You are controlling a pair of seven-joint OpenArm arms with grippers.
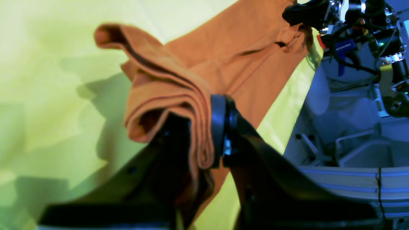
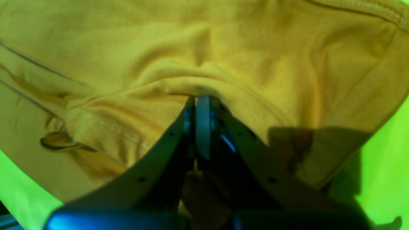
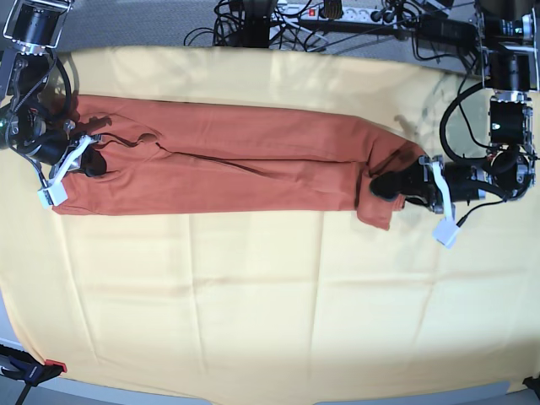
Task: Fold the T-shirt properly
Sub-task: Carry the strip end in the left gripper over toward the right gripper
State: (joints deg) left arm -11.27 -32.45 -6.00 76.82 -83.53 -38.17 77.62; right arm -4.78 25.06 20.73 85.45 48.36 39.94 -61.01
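The rust-orange T-shirt [image 3: 236, 156] lies as a long narrow band across the far half of the table, its sides folded in. My left gripper [image 3: 386, 186], on the right of the base view, is shut on that end of the band. In the left wrist view this gripper [image 1: 207, 134] pinches several bunched layers of the T-shirt [image 1: 230, 54], lifted off the cloth. My right gripper [image 3: 91, 162] holds the opposite end. In the right wrist view it [image 2: 201, 102] is shut on a fold of the T-shirt [image 2: 223, 48] near a stitched hem.
A large pale-yellow cloth [image 3: 270, 304] covers the whole table under the shirt. Cables and a power strip [image 3: 337, 13] run along the back edge. A clamp [image 3: 34, 371] sits at the front left corner. A white frame [image 1: 351, 153] stands beyond the table edge.
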